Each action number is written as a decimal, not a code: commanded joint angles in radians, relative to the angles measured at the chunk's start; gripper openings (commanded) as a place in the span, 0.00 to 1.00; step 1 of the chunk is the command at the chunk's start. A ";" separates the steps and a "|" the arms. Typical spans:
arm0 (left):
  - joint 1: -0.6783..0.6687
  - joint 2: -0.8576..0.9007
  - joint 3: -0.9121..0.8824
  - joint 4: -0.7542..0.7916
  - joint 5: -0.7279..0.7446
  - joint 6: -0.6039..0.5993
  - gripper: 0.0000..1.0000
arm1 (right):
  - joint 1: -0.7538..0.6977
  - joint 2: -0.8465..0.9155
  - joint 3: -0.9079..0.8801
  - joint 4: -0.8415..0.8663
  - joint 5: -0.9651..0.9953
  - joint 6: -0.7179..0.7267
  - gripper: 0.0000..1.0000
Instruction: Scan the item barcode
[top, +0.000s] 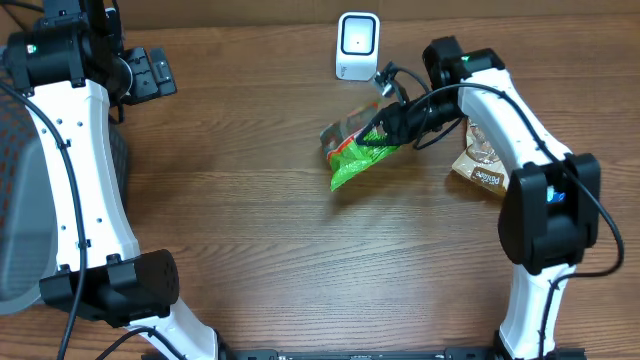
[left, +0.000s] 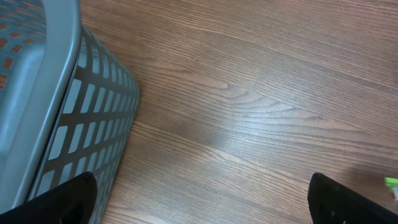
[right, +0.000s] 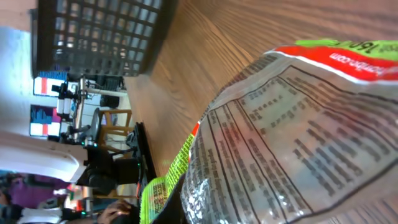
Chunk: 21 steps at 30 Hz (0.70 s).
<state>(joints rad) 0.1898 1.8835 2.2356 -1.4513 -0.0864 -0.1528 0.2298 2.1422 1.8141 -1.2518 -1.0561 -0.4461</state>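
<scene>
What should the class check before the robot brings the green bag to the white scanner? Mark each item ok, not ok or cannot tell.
1. Right claw shut on the green bag: ok.
2. Nothing lies between the bag and the scanner: ok.
3. Barcode turned toward the scanner: cannot tell; the right wrist view shows only printed text.
4. Left claw open and far from the bag, beside the basket: ok.
5. Brown packet apart from the bag: ok.
</scene>
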 joint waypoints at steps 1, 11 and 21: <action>-0.008 0.010 0.005 0.000 0.002 0.019 0.99 | 0.002 -0.045 0.032 -0.011 -0.028 -0.034 0.04; -0.008 0.010 0.005 0.000 0.002 0.019 1.00 | 0.084 -0.043 0.012 -0.023 -0.044 -0.162 0.04; -0.008 0.010 0.005 0.000 0.002 0.019 1.00 | 0.095 -0.038 -0.111 0.093 0.127 -0.186 0.04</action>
<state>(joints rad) 0.1898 1.8835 2.2356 -1.4513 -0.0864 -0.1528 0.3222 2.1288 1.7664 -1.2041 -0.9527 -0.6090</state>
